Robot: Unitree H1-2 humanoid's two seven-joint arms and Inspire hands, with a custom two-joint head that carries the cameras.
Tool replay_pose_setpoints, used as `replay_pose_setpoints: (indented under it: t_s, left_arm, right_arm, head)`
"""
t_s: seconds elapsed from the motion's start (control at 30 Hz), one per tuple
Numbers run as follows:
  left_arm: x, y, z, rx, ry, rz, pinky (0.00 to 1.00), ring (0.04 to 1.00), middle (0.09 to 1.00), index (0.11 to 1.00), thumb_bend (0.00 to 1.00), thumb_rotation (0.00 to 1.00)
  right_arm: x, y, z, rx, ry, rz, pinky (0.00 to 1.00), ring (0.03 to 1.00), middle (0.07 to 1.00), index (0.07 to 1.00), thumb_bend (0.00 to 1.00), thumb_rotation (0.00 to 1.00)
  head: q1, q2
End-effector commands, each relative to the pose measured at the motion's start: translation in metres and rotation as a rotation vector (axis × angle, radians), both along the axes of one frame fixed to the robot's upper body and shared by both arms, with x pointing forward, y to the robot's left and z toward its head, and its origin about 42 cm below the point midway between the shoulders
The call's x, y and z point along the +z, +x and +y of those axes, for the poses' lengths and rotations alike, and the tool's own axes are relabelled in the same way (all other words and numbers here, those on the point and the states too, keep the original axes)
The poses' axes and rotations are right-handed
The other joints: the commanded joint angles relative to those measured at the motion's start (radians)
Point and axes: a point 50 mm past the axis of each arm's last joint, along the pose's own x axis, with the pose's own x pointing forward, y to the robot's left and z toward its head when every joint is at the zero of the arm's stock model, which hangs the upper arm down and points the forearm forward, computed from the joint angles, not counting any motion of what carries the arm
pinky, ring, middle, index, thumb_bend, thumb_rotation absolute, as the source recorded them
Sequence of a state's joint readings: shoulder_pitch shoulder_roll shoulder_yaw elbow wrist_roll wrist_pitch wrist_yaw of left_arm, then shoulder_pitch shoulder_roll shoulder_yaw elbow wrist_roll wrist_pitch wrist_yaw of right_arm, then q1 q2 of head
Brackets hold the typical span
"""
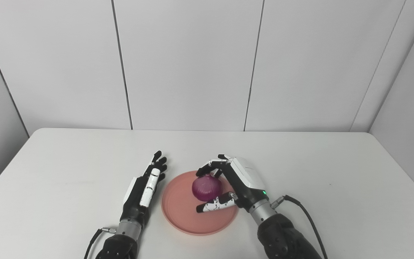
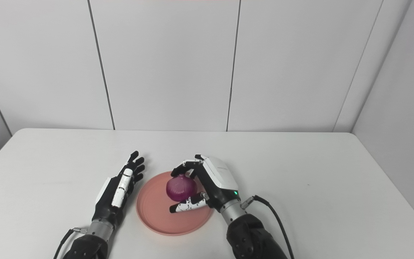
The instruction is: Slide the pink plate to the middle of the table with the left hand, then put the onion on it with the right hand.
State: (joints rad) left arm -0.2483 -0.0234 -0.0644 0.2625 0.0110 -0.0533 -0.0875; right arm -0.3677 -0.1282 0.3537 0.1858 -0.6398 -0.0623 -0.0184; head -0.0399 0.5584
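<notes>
The pink plate (image 1: 182,213) lies flat on the white table (image 1: 67,169), near the front edge and about midway across. A purple onion (image 1: 206,188) sits over the plate's far right part. My right hand (image 1: 238,179) wraps it from the right: the fingers (image 1: 210,166) curl over its top and the thumb (image 1: 216,204) lies against its near side. I cannot see whether the onion rests on the plate or hangs just above it. My left hand (image 1: 146,186) lies open just left of the plate's rim, fingers straight and pointing away, holding nothing.
A black cable (image 1: 306,216) loops from the right wrist over the table. White wall panels (image 1: 192,64) stand behind the table's far edge. No other objects are on the tabletop.
</notes>
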Motion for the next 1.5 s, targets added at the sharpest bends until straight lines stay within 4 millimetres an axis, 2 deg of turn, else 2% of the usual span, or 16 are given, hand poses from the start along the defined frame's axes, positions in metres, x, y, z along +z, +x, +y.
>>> replay_pose_setpoints:
  t_s: [0.0,0.27,0.43,0.57,0.6,0.67,0.7,0.73,0.8,0.97,1.0,1.03,1.17,1.23,1.33,1.47]
  left_arm:
    - [-0.004,-0.002,-0.01,-0.004,-0.013,0.009,0.95,0.95,0.958,0.952,0.56,1.0]
    - [-0.003,-0.002,-0.01,-0.005,-0.016,0.01,0.95,0.95,0.956,0.95,0.56,1.0]
    - [-0.002,-0.003,-0.009,-0.006,-0.013,0.011,0.95,0.953,0.956,0.949,0.56,1.0]
    - [-0.002,-0.003,-0.009,-0.01,-0.013,0.008,0.95,0.954,0.959,0.954,0.56,1.0]
    - [-0.002,-0.003,-0.009,-0.01,-0.012,0.008,0.96,0.956,0.961,0.955,0.56,1.0]
    - [-0.002,-0.003,-0.008,-0.011,-0.014,0.007,0.96,0.957,0.961,0.956,0.56,1.0]
    - [-0.002,-0.003,-0.008,-0.01,-0.014,0.009,0.95,0.957,0.962,0.956,0.56,1.0]
    - [-0.003,-0.003,-0.008,-0.01,-0.014,0.01,0.95,0.956,0.961,0.955,0.56,1.0]
    - [-0.002,-0.003,-0.008,-0.011,-0.013,0.01,0.95,0.956,0.961,0.955,0.56,1.0]
    - [-0.002,-0.002,-0.008,-0.012,-0.006,0.012,0.95,0.959,0.966,0.959,0.57,1.0]
    - [-0.001,-0.002,-0.008,-0.011,-0.006,0.013,0.95,0.959,0.966,0.959,0.57,1.0]
    - [-0.001,-0.002,-0.008,-0.01,-0.006,0.013,0.96,0.959,0.965,0.959,0.56,1.0]
    - [-0.001,-0.003,-0.008,-0.009,-0.012,0.011,0.95,0.954,0.963,0.958,0.55,1.0]
    - [-0.001,-0.003,-0.008,-0.01,-0.011,0.01,0.95,0.954,0.962,0.958,0.55,1.0]
    - [-0.002,-0.003,-0.007,-0.009,-0.008,0.007,0.95,0.954,0.961,0.956,0.55,1.0]
    - [-0.002,-0.003,-0.007,-0.006,-0.01,0.01,0.94,0.948,0.957,0.951,0.56,1.0]
  right_arm:
    - [0.022,0.012,0.011,0.032,0.024,-0.082,0.26,0.406,0.51,0.491,0.51,0.0]
    - [0.007,0.015,0.016,0.038,-0.009,-0.049,0.27,0.41,0.51,0.491,0.51,0.0]
    - [0.0,0.014,0.014,0.048,-0.037,-0.051,0.32,0.417,0.513,0.492,0.51,0.0]
    - [-0.003,0.012,0.01,0.054,-0.052,-0.068,0.46,0.417,0.495,0.536,0.51,0.0]
    - [-0.003,0.012,0.009,0.054,-0.054,-0.069,0.56,0.557,0.604,0.513,0.51,0.07]
    - [-0.002,0.01,0.007,0.054,-0.062,-0.078,0.64,0.662,0.685,0.501,0.51,0.12]
    - [0.0,0.008,0.005,0.055,-0.064,-0.079,0.67,0.694,0.71,0.552,0.53,0.15]
    - [0.001,0.006,0.004,0.057,-0.063,-0.081,0.72,0.748,0.755,0.707,0.59,0.25]
    - [0.004,0.003,0.003,0.06,-0.057,-0.081,0.74,0.767,0.77,0.755,0.61,0.28]
    - [0.01,-0.004,-0.001,0.085,-0.014,-0.097,0.81,0.837,0.846,0.861,0.68,0.53]
    - [0.012,-0.006,-0.003,0.089,-0.001,-0.096,0.81,0.84,0.849,0.865,0.68,0.54]
    - [0.013,-0.007,-0.004,0.091,0.008,-0.095,0.81,0.853,0.867,0.886,0.7,0.63]
    - [0.017,-0.012,-0.014,0.099,0.038,-0.095,0.82,0.887,0.915,0.93,0.74,0.79]
    - [0.019,-0.015,-0.019,0.099,0.06,-0.106,0.82,0.893,0.931,0.944,0.76,0.83]
    - [0.017,-0.018,-0.027,0.109,0.171,-0.1,0.81,0.894,0.937,0.939,0.76,0.8]
    - [0.013,-0.021,-0.039,0.12,0.267,-0.033,0.88,0.953,0.993,0.993,0.77,0.88]
  head:
    - [0.001,0.001]
    - [0.002,0.003]
    - [0.001,0.005]
    - [0.0,0.007]
    - [0.0,0.007]
    - [0.0,0.007]
    - [0.0,0.007]
    - [0.0,0.007]
    - [-0.001,0.007]
    - [-0.001,0.007]
    - [-0.001,0.007]
    - [-0.001,0.007]
    - [-0.002,0.007]
    - [-0.003,0.008]
    - [-0.002,0.01]
    - [-0.002,0.01]
